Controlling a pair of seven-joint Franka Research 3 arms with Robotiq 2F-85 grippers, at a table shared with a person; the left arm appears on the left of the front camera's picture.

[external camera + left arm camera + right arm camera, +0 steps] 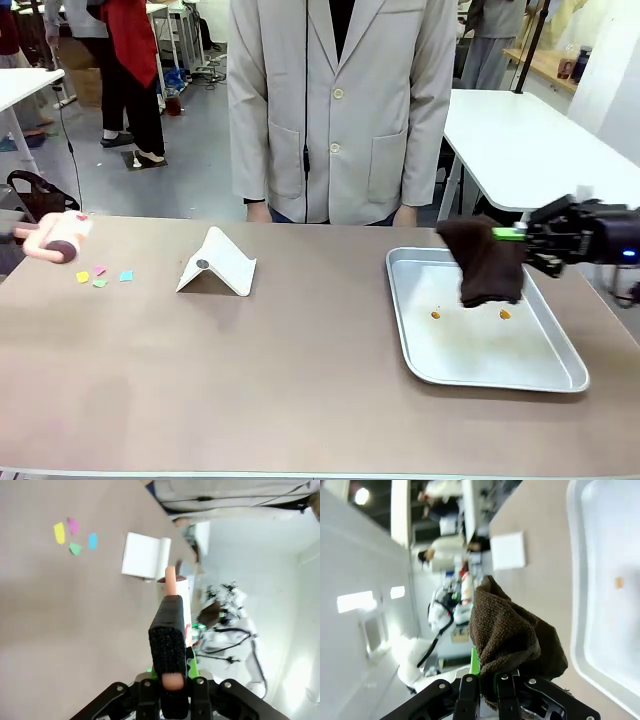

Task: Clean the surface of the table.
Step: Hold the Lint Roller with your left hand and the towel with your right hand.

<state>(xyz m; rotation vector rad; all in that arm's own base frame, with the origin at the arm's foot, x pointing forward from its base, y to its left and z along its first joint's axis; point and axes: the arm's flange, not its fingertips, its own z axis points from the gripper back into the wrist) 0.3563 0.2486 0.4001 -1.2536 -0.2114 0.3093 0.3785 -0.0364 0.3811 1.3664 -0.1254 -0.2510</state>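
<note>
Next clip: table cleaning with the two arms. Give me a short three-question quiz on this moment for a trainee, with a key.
1. Multiple choice: what does the right pincer hold?
A. a dark brown cloth
B. a yellow sponge
C. a blue brush
2. True or false: two small orange bits lie in the silver metal tray.
3. Short answer: which pincer grips the pink-handled white roller?

Key
1. A
2. True
3. The left pincer
</note>
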